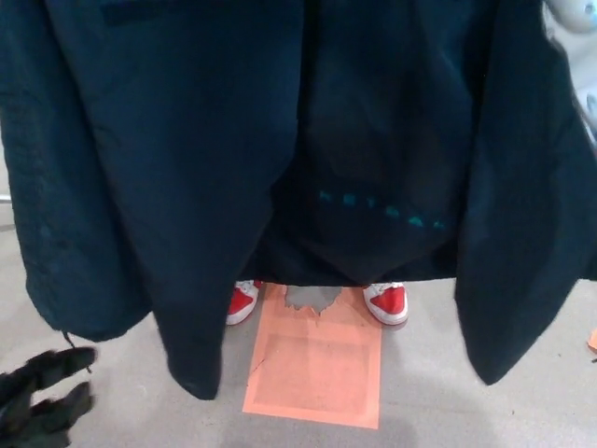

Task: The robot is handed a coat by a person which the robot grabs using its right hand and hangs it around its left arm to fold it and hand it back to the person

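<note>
Coat (187, 168) fills most of the head view: dark navy, hanging upright and open at the front. Whatever holds it is above the top of the frame. Two front panels hang down either side, with the inner lining showing between them. The panel on the picture's left drops lowest, its hem well above the floor (522, 411). The panel on the right ends a bit higher. A sleeve or side fold hangs at far left. Teal lettering (378, 207) runs across the lining at mid height, too dim to read. A darker horizontal band, probably a pocket flap (140, 11), sits near the top left.

Left hand (39, 399) is low in the bottom-left corner, below the coat's left hem and apart from the fabric. Its black fingers (58, 360) are spread and hold nothing.

Right arm (571, 14): only a pale grey section shows at the top-right corner, against the coat's edge. The hand itself isn't visible, so I can't tell its grip.

Person stands behind the coat. Only the red shoes show under the lining's hem, one (241, 302) and the other (388, 301). The toes touch the far edge of an orange floor patch (317, 364), one near each far corner. The patch has a torn grey spot on that edge between the shoes. A small orange sliver (592, 342) sits at the right picture edge.
</note>
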You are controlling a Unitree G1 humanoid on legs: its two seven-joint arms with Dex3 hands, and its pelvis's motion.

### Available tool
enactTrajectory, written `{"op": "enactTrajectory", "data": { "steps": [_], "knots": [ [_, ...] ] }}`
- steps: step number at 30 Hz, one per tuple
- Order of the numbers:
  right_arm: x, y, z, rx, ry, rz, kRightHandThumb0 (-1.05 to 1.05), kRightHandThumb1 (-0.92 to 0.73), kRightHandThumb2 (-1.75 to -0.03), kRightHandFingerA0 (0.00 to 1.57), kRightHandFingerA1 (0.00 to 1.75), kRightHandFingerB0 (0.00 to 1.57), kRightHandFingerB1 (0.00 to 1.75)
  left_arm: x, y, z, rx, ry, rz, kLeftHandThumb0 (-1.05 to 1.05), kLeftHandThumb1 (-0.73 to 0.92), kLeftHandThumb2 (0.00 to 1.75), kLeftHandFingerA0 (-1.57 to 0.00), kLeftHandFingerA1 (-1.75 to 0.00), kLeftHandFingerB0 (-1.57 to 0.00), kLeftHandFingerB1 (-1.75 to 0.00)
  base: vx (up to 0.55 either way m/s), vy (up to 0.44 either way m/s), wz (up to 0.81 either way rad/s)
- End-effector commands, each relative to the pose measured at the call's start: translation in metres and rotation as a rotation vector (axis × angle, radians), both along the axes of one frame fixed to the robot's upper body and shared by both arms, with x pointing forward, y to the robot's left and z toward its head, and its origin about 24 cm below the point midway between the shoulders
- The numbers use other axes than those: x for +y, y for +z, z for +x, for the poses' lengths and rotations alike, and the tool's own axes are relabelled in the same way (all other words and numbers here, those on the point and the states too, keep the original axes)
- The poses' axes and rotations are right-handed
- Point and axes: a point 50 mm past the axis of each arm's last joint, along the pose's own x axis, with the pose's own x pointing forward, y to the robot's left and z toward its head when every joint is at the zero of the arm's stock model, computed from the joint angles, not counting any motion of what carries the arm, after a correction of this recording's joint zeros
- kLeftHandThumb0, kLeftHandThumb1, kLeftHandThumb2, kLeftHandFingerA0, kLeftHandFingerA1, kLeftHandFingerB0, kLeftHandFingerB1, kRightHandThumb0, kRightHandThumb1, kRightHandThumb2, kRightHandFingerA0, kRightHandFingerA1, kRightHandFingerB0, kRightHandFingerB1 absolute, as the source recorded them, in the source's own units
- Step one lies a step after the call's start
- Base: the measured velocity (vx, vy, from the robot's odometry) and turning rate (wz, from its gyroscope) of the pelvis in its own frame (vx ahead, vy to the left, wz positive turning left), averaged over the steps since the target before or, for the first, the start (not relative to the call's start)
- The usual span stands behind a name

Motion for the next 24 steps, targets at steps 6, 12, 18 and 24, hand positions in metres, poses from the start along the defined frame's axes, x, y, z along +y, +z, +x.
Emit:
{"op": "enactTrajectory", "data": {
  "steps": [6,12,18,24],
  "knots": [
    [0.023,0.080,-0.010,-0.073,0.054,0.302,-0.41,-0.90,-0.66,0.85,1.75,0.60,1.67,-0.085,0.051,-0.015,-0.172,-0.639,-0.080,-0.36,0.55,1.11,0.00,-0.47,0.00,-0.48,0.00,0.000,0.00],
    [0.039,0.100,-0.015,-0.100,0.100,0.327,-0.41,-0.87,-0.66,0.82,1.75,0.71,1.48,-0.135,0.096,-0.026,-0.267,-0.997,-0.061,-0.35,0.58,1.13,0.00,-0.47,0.00,-0.48,0.00,0.000,0.00],
    [0.050,0.108,-0.017,-0.110,0.098,0.305,-0.41,-0.87,-0.66,0.82,1.73,0.73,1.41,-0.165,0.112,-0.027,-0.269,-1.128,-0.097,-0.79,0.75,1.00,-0.10,-0.43,-0.06,-0.35,0.00,0.000,0.00],
    [0.068,0.111,-0.018,-0.123,0.113,0.285,-0.42,-0.86,-0.67,0.90,1.35,0.80,1.12,-0.191,0.120,-0.020,-0.272,-1.197,-0.062,-0.78,0.75,1.09,-0.12,-0.47,-0.01,-0.38,0.00,0.000,0.00]
  ]
}}
